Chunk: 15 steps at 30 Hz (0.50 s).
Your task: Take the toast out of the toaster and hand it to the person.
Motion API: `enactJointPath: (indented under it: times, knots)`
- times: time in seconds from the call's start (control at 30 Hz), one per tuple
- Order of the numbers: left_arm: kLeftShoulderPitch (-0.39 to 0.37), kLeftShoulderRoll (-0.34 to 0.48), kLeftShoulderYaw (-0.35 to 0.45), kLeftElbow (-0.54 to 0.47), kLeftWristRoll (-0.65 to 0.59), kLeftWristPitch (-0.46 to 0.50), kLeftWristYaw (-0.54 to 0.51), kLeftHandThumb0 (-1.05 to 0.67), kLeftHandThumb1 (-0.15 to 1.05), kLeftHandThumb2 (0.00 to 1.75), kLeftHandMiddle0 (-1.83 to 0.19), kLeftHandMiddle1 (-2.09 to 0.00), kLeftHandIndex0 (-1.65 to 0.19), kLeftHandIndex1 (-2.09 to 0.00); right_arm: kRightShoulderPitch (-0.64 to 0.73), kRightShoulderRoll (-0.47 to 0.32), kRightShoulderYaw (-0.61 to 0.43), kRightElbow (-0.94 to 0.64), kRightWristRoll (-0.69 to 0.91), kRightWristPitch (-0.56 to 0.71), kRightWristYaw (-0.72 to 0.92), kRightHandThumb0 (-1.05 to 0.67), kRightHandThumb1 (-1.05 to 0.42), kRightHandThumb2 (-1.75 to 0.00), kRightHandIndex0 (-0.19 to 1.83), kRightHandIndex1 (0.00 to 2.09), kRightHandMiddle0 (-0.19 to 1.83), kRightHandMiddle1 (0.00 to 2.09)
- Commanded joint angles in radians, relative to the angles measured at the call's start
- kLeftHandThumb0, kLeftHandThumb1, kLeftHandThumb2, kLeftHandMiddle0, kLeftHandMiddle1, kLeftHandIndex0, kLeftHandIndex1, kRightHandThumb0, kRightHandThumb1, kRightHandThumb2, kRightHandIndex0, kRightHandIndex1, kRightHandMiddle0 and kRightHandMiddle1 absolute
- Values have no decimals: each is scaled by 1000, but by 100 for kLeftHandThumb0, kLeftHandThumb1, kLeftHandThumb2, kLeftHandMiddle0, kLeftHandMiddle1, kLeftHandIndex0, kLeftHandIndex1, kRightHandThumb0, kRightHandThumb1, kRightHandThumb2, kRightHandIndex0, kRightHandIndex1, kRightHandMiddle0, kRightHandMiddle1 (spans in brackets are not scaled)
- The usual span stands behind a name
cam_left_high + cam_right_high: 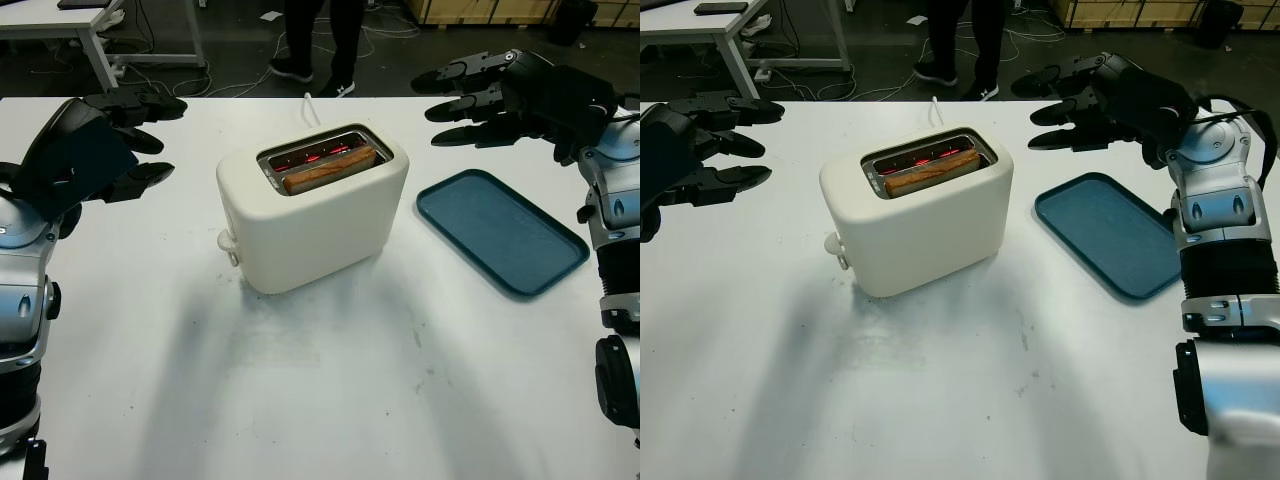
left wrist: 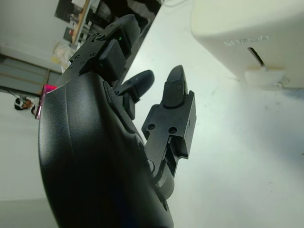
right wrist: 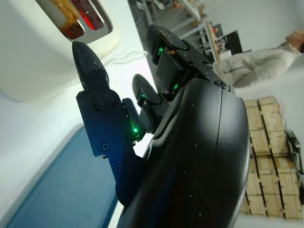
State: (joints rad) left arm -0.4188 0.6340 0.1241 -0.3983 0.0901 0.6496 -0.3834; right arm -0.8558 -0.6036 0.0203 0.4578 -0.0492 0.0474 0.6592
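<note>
A cream toaster (image 1: pixel 310 215) stands mid-table with its slots glowing red. One slice of browned toast (image 1: pixel 328 168) sticks up from the nearer slot, also seen as toast (image 3: pixel 64 10) in the right wrist view. My left hand (image 1: pixel 135 135) hovers open over the table, well left of the toaster. My right hand (image 1: pixel 470 100) hovers open to the toaster's right, above the far end of the tray, fingers pointing toward the toaster. A person's legs (image 1: pixel 318 40) stand beyond the table's far edge.
A dark teal tray (image 1: pixel 500 230) lies flat on the white table (image 1: pixel 300 400) to the right of the toaster. The toaster's white cord (image 1: pixel 310 105) runs off the far edge. A second table (image 1: pixel 60 25) stands at the back left.
</note>
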Motion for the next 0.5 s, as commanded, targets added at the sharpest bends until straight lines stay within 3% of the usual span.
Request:
enactJointPath:
  times: [0.0, 0.47]
  knots:
    - [8, 13, 5, -1, 3, -11, 0, 16, 92, 28, -16, -110, -46, -32, 7, 8, -4, 1, 12, -3, 0, -43, -78, 0, 72, 8, 68, 1]
    - [14, 12, 4, -6, 9, -7, 3, 15, 92, 28, -16, -109, -44, -34, 10, 4, 4, 4, -4, -37, -7, -42, -78, 0, 73, 10, 70, 1]
